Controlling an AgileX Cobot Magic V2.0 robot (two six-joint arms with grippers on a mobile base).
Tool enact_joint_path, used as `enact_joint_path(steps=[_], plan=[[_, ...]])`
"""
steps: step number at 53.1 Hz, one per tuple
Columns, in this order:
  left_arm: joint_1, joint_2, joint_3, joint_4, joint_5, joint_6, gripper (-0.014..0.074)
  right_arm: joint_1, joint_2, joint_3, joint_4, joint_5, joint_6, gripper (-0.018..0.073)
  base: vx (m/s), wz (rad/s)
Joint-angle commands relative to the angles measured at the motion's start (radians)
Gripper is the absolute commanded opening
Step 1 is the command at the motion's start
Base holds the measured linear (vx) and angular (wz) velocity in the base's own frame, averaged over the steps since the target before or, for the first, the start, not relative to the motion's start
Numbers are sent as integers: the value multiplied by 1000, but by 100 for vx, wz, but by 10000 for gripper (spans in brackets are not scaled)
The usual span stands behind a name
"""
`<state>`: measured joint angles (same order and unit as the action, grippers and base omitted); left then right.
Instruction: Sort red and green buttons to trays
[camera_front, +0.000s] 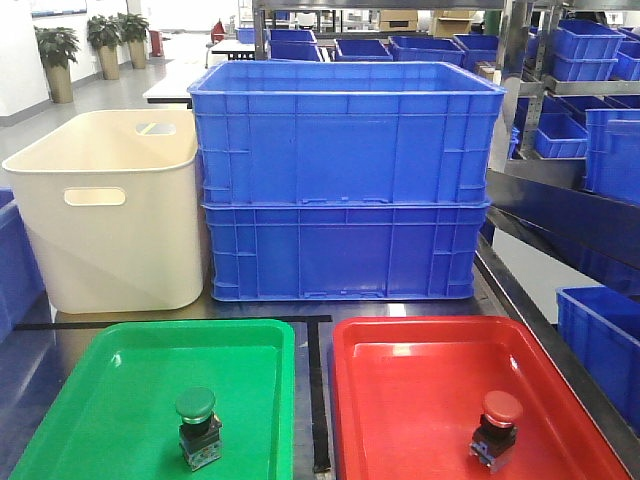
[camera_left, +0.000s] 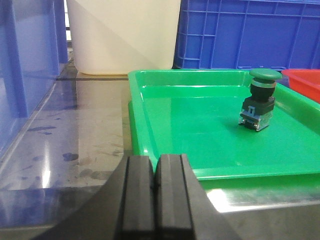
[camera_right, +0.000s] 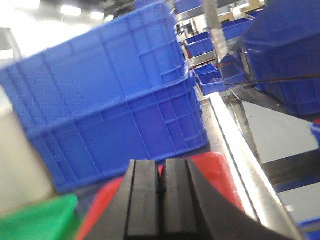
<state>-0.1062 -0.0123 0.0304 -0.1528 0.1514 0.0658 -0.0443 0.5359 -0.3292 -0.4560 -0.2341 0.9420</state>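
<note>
From the front we see the green button (camera_front: 197, 428) standing in the green tray (camera_front: 120, 380) and the red button (camera_front: 498, 430) in the red tray (camera_front: 420, 370); our left gripper (camera_left: 155, 187) and right gripper (camera_right: 161, 192) show clenched, empty jaws, which we judge could topple a button if swung low

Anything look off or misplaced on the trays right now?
Nothing stands out. The green button stands upright in the green tray and the red button stands upright in the red tray. Nothing is spilled or tipped. The left gripper and the right gripper are both shut and empty.
</note>
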Motion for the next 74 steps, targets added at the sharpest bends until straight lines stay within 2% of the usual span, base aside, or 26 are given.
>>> enact_joint_path(steps=[1, 5, 10, 14, 15, 32, 37, 43, 47, 53, 58, 74], plan=[[-1, -4, 4, -8, -78, -6, -6, -4, -18, -30, 194, 59, -636, -10, 0, 0], [-1, -4, 4, -8, -78, -6, -6, -4, -34, -30, 349, 117, -799, -10, 0, 0], [-1, -4, 4, -8, -78, -6, -6, -4, -64, -30, 497, 117, -799, -10, 0, 0], [-1, -4, 4, -8, -78, -6, -6, -4, -87, -30, 538, 117, -799, -10, 0, 0], [-1, -4, 4, -8, -78, -6, -6, -4, -94, -30, 542, 200, -1097, -10, 0, 0], [-1, -4, 4, -8, -78, -6, -6, -4, -141, -28, 528, 299, -1099, -10, 0, 0], [-1, -4, 4, -8, -78, -6, -6, -4, -205, 30, 521, 285, -1091, -10, 0, 0], [-1, -4, 4, -8, -78, -6, -6, -4, -307, 153, 524, 218, -1004, -10, 0, 0], [-1, -4, 4, -8, -78, -6, -6, -4, -382, 245, 503, 182, -930, -10, 0, 0], [-1, -4, 4, -8, -78, -6, -6, -4, -484, 345, 456, 150, -872, -10, 0, 0], [-1, -4, 4, -8, -78, -6, -6, -4, -561, 365, 456, 200, -870, -10, 0, 0], [-1, -4, 4, -8, -78, -6, -6, -4, -553, 365, 467, 198, -876, -10, 0, 0]])
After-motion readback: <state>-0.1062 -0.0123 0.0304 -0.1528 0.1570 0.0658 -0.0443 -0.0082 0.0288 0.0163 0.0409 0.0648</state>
